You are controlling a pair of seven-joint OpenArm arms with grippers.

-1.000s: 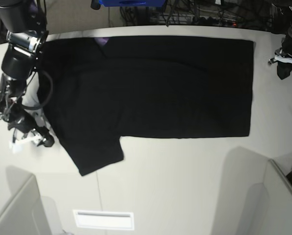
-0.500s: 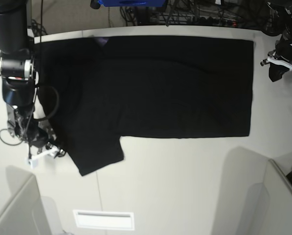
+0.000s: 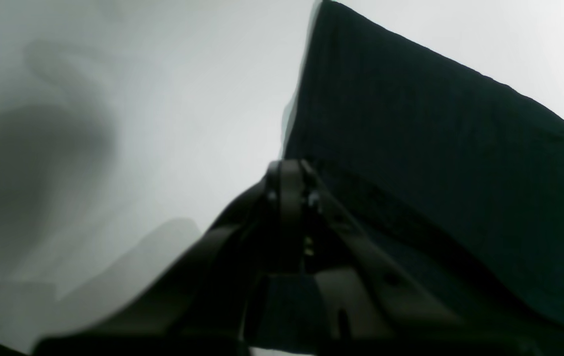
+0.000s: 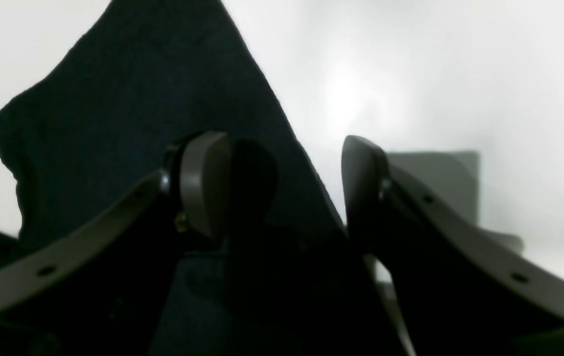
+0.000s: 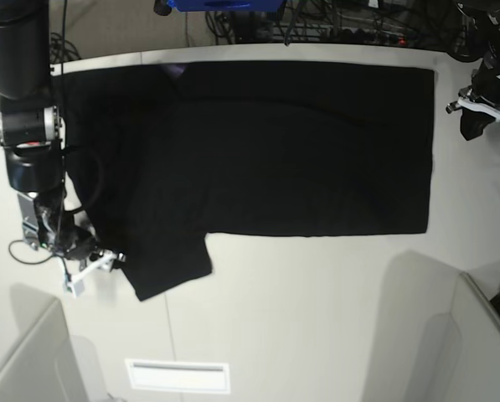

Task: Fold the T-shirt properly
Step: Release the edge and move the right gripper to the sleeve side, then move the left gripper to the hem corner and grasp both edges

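The black T-shirt [image 5: 300, 146] lies flat across the white table as a long band, with one sleeve [image 5: 172, 266] sticking out toward the front left. A sliver of purple [image 5: 176, 70] shows at its back left edge. My right gripper [image 5: 113, 260] sits low at the sleeve's left edge. In the right wrist view the right gripper [image 4: 282, 188] is open, and the T-shirt [image 4: 138, 99] sleeve's hem runs between its fingers [image 4: 203, 183]. My left gripper [image 5: 474, 117] hangs off the shirt's right end. In the left wrist view the left gripper [image 3: 287, 173] is shut on nothing, beside the T-shirt [image 3: 435, 148].
Cables and a blue object [image 5: 224, 4] crowd the table's back edge. A white label [image 5: 177, 376] lies near the front. Grey partitions stand at the front left [image 5: 28, 360] and front right [image 5: 484, 335] corners. Bare white tabletop [image 5: 317, 318] lies in front of the shirt.
My right gripper has moved forward and to the right, up to the sleeve's left edge. The left gripper shifted slightly forward and left early on, then stayed still. The shirt has not moved.
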